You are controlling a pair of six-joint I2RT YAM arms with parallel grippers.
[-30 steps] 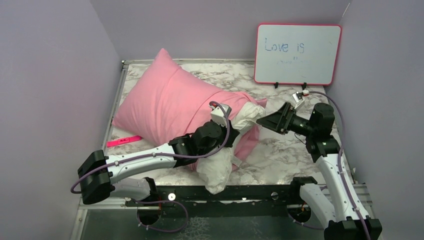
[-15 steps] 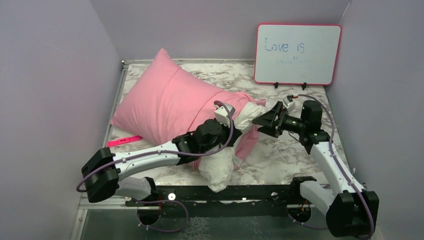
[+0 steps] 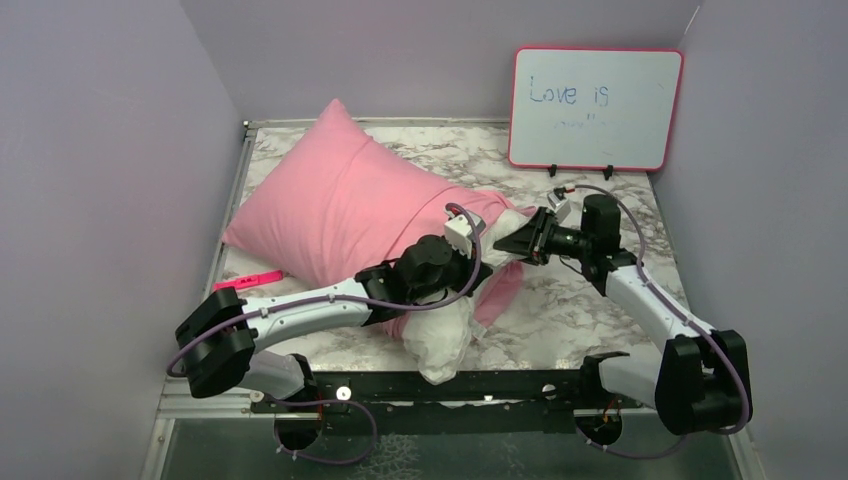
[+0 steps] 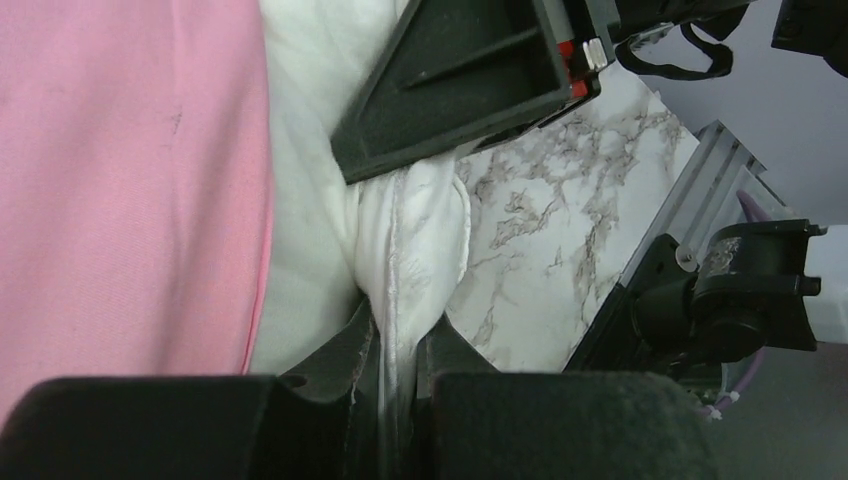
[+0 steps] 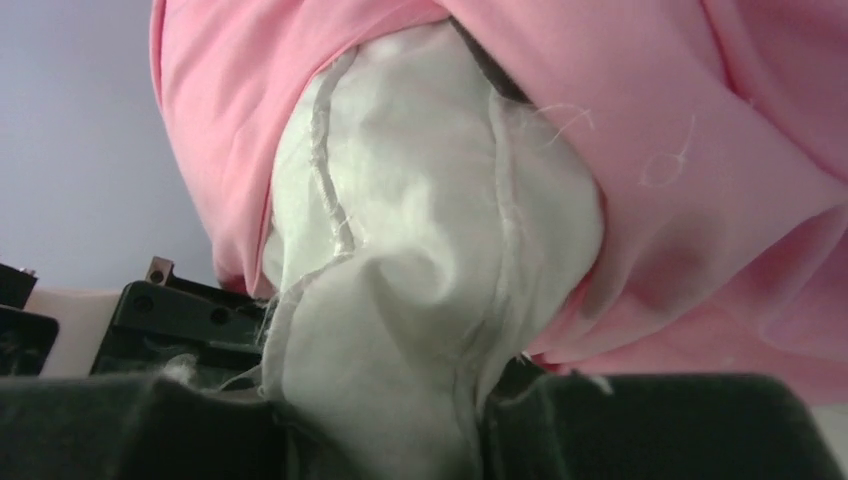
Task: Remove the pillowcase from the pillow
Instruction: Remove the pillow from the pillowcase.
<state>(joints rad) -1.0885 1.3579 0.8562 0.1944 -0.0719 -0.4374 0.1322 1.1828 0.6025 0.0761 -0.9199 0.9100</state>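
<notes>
Lighting was even and soft, shadows faint. Top view was sharp. Left gripper (image 4: pixel 400 345) blurred dark up close; pillow (image 5: pixel 420 250) looked slightly soft.

Pillowcase (image 3: pixel 340 205) was pink cloth, smooth, with a faint sheen and broad soft folds; a few loose threads showed in the right wrist view. Pillow (image 3: pixel 440 335) was off-white cloth, matt and wrinkled, with raised stitched seams. Table (image 3: pixel 570 300) had a marble-look top, smooth, low gloss. Whiteboard (image 3: pixel 595 105) at 1 o'clock had a glossy white face and a pink frame, plastic-looking. Gripper fingers (image 4: pixel 450 90) looked matt black hard plastic. Arm shells (image 3: pixel 300 310) were smooth white plastic. Rail (image 3: pixel 450 385) at 6 o'clock was black metal. Walls (image 3: pixel 100 200) were matt lilac.
</notes>
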